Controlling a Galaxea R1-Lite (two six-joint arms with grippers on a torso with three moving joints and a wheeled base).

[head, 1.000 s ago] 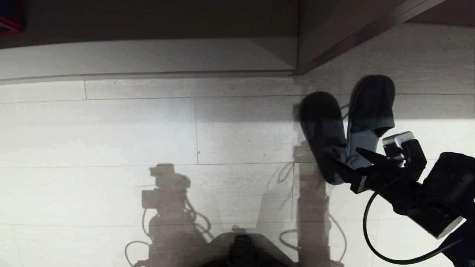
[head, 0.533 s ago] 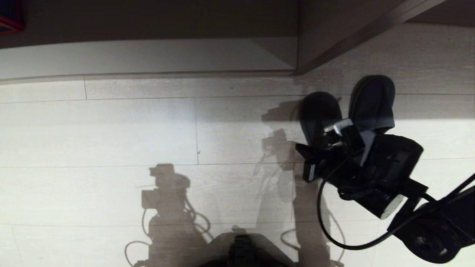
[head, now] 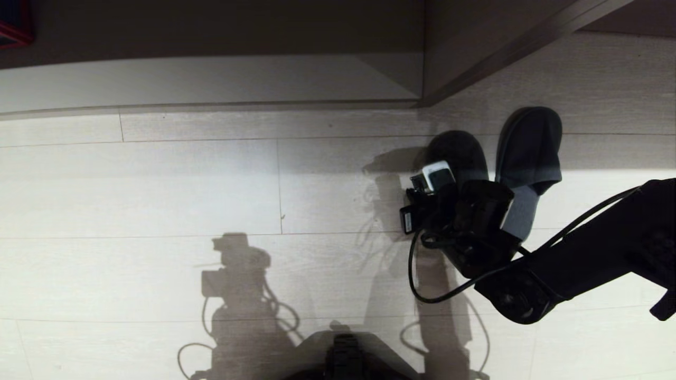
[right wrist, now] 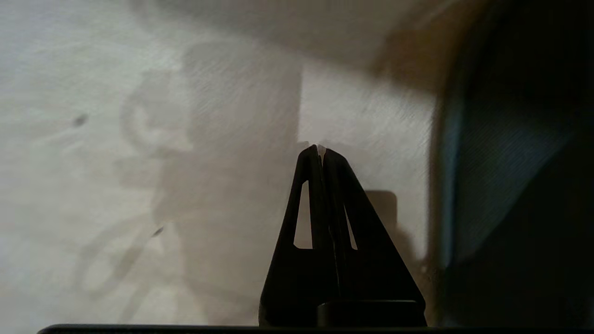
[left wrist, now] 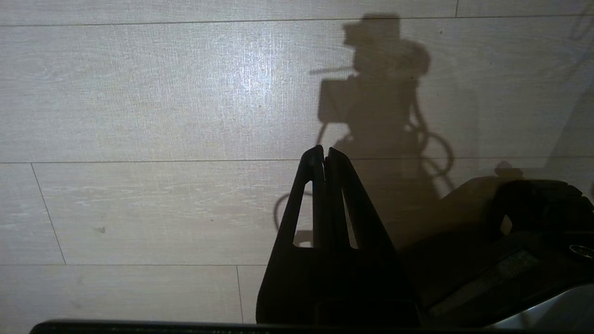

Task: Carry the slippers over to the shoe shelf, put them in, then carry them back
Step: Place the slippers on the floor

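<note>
The slippers (head: 520,158), flat dark grey-black slides, lie on the pale plank floor (head: 211,184), just beside the right gripper (right wrist: 320,150). Its fingers are pressed together on nothing. Which half of the task remains cannot be told.

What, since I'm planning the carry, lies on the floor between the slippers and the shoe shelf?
Nothing visible: only bare floor separates the slippers from the shoe shelf opening. The right gripper is shut and empty, beside them.

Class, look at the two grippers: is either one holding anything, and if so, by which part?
Nothing is held. The right gripper has its jaws shut on nothing, beside the dark grey-black slide slippers on the floor. The left gripper is also shut and empty.
</note>
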